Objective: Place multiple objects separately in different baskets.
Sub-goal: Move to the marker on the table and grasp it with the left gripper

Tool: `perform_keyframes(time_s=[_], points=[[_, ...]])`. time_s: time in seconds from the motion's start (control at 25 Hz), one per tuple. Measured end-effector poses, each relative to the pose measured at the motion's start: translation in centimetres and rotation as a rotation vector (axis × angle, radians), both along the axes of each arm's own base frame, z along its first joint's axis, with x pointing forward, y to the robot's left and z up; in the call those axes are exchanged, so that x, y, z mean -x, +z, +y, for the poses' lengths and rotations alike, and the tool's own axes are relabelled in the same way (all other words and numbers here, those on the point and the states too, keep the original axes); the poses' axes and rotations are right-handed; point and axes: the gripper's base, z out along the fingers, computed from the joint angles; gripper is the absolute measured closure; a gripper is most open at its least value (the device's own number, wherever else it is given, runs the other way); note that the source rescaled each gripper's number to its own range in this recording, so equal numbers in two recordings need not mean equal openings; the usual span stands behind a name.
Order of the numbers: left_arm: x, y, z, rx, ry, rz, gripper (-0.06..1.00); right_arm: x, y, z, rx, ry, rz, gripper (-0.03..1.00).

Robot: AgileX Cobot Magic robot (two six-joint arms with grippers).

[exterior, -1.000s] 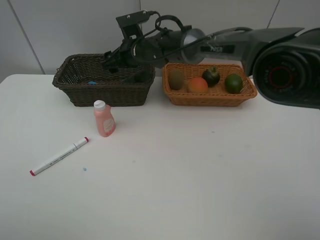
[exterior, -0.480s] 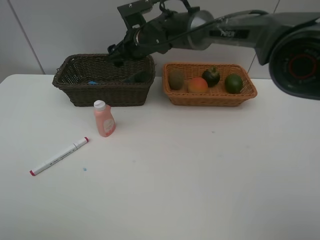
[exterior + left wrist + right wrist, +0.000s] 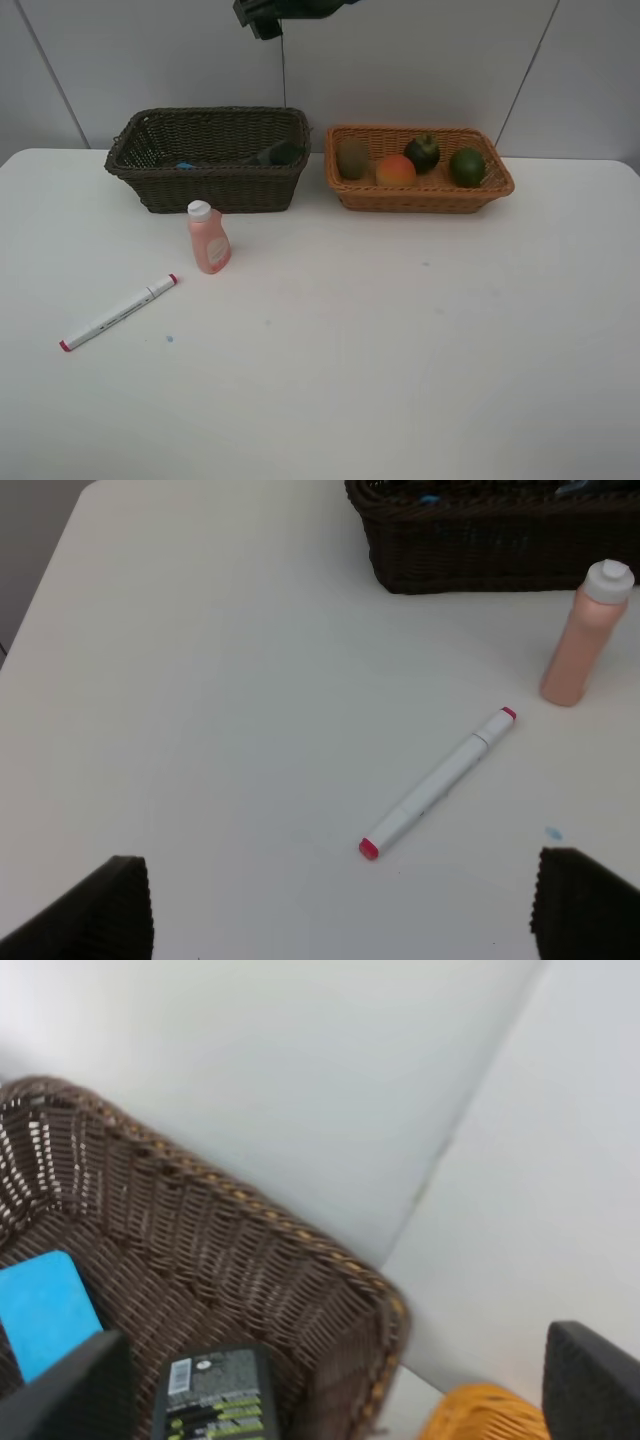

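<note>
The smooth white table [image 3: 400,350] spreads across the whole scene. At the back sit two woven wicker baskets, side by side and just apart. The dark brown rectangular basket [image 3: 210,188] is on the left, deeper and coarse in weave. The light orange-tan rectangular basket [image 3: 420,196] is on the right, shallower and finer.

The right gripper [image 3: 328,1385] hangs high over the dark basket's end nearest the tan one. Its dark ribbed fingers [image 3: 60,1390] are spread wide with nothing between them. The left gripper [image 3: 340,910] hovers over the bare table, its black fingers [image 3: 100,910] also wide apart and empty.

In front of the dark basket the pink plastic bottle with a white screw cap [image 3: 208,240] stands upright on the table. Near it, toward the table's front left, the slim white marker with red ends [image 3: 118,312] lies flat at a slant.

The tan basket holds four round fruits in a row. They are the fuzzy brown kiwi [image 3: 351,158], the orange-pink peach [image 3: 396,171], the dark mangosteen with a green top [image 3: 422,152] and the glossy green fruit [image 3: 467,166].

Inside the dark basket lie the dark labelled pump bottle [image 3: 212,1395] and a flat blue rectangular item [image 3: 45,1310].
</note>
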Motion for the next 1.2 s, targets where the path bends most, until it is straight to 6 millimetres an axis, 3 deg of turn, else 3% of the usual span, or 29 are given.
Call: perform_keyframes(time_s=[0.12, 0.4, 0.72, 1.2], points=[[0.0, 0.0, 0.0, 0.0, 0.0, 0.0, -0.06, 2.0, 2.2, -1.6, -0.002, -0.009, -0.001, -0.02], [0.0, 0.0, 0.0, 0.0, 0.0, 0.0, -0.06, 8.5, 4.4, -6.4, -0.005, 0.007, -0.008, -0.02], [0.0, 0.0, 0.0, 0.0, 0.0, 0.0, -0.06, 15.7, 3.8, -11.6, -0.018, 0.019, 0.006, -0.02], [0.0, 0.0, 0.0, 0.0, 0.0, 0.0, -0.06, 24.2, 1.6, -17.8, -0.04, 0.019, 0.019, -0.02]])
